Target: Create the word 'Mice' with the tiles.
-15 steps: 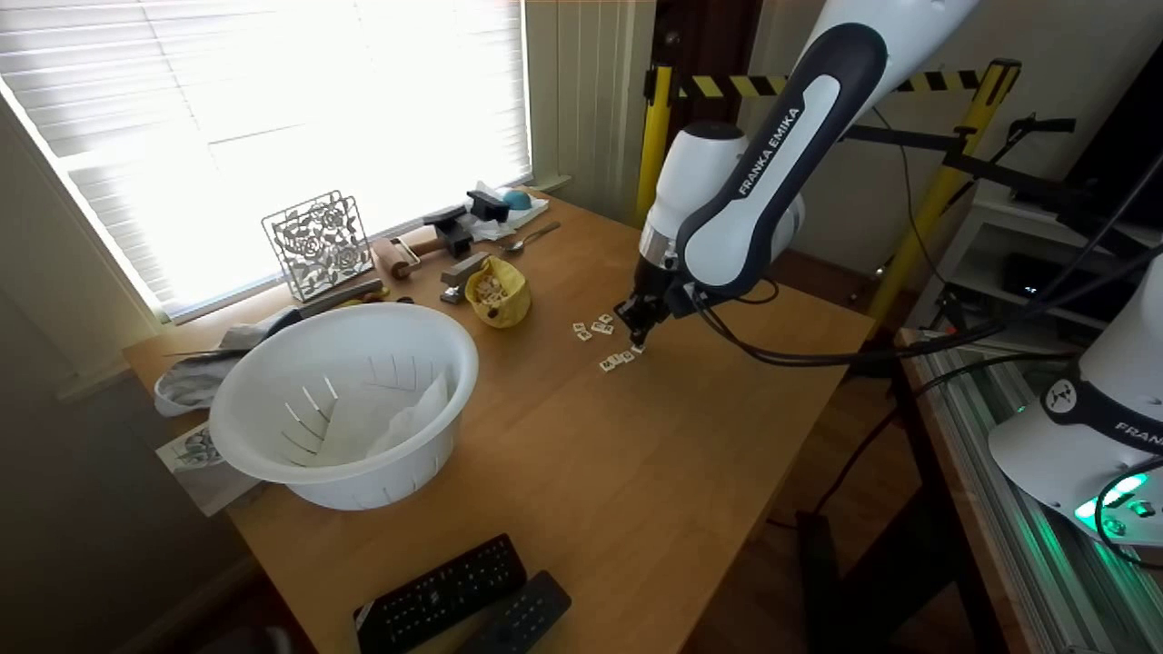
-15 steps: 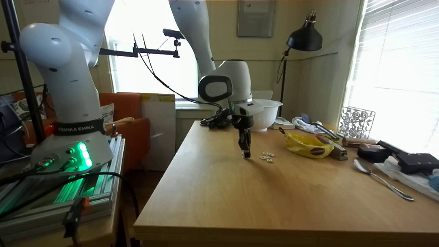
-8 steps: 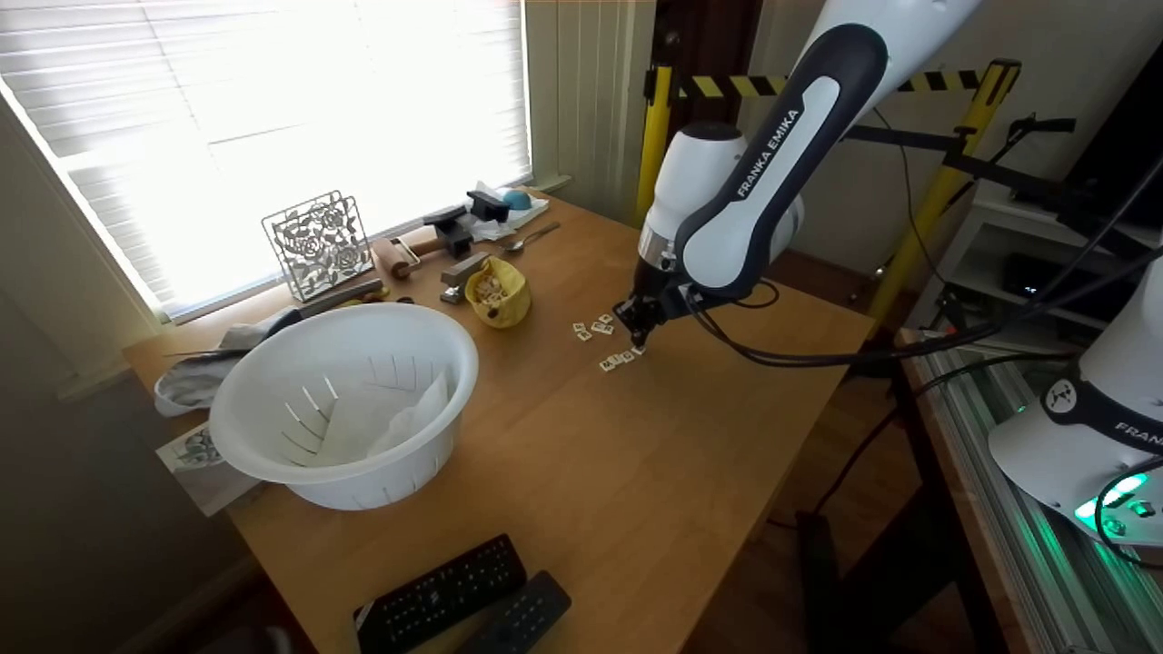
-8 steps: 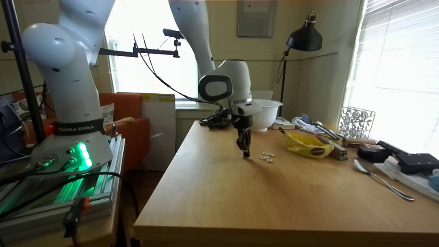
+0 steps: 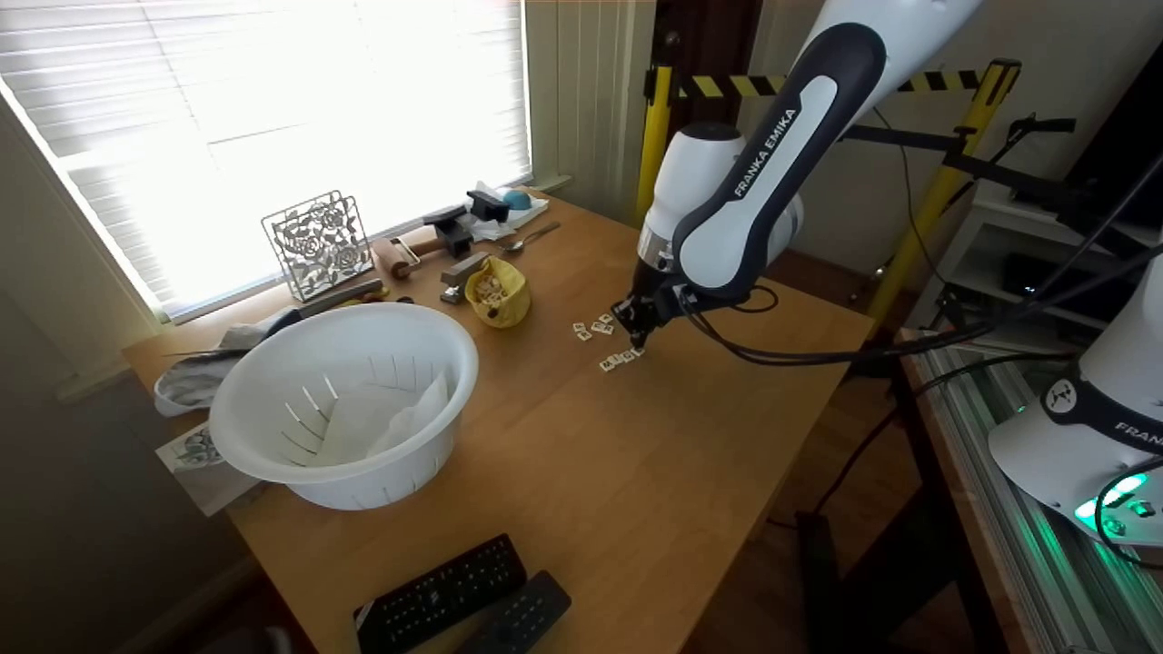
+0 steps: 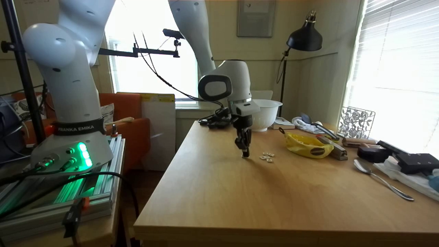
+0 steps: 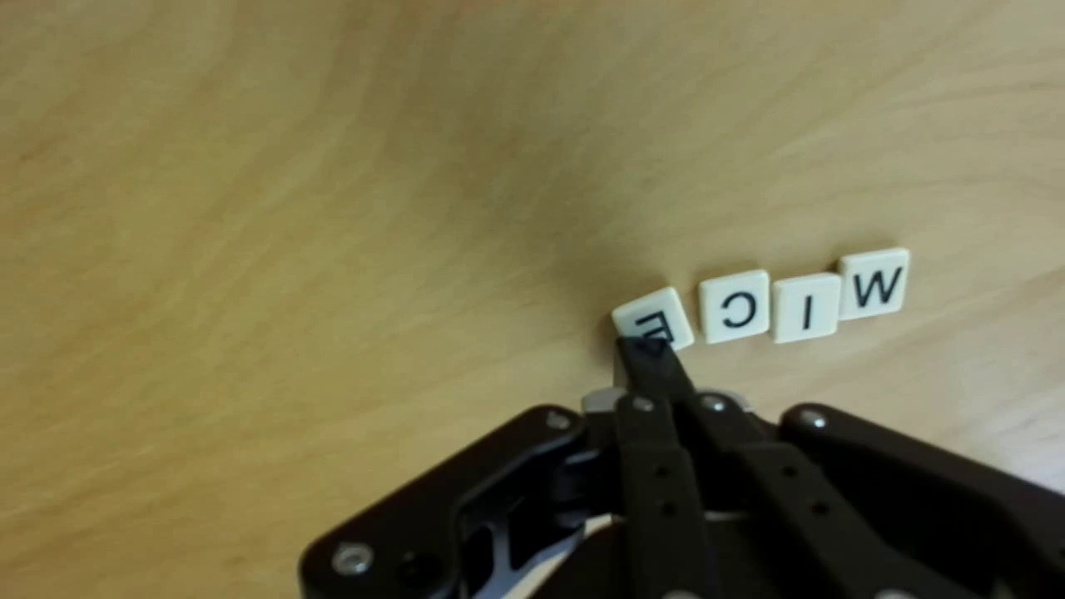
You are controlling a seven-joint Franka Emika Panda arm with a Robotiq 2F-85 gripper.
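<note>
Small cream letter tiles lie flat in a row. In the wrist view, from right to left, are the M tile (image 7: 874, 284), I tile (image 7: 805, 308), C tile (image 7: 734, 306) and E tile (image 7: 641, 318). The letters appear upside down there. The E tile is turned and stands a small gap apart from the C tile. My gripper (image 7: 651, 353) is shut, its fingertips together over the lower part of the E tile, hiding it. The gripper also shows low at the row's end in both exterior views (image 5: 638, 341) (image 6: 245, 153). Several loose tiles (image 5: 583, 335) (image 6: 270, 160) lie beside the row.
A yellow pouch (image 5: 505, 312) holding more pieces stands toward the window. A large white bowl (image 5: 382, 490) stands on the wooden table (image 5: 627, 481). Remotes (image 5: 445, 599), a spoon (image 6: 384, 181), a stapler (image 6: 337, 151) and a metal holder (image 5: 320, 247) lie around.
My gripper has shifted very slightly, staying low at the end of the row. The loose tiles, bowl and pouch have not moved.
</note>
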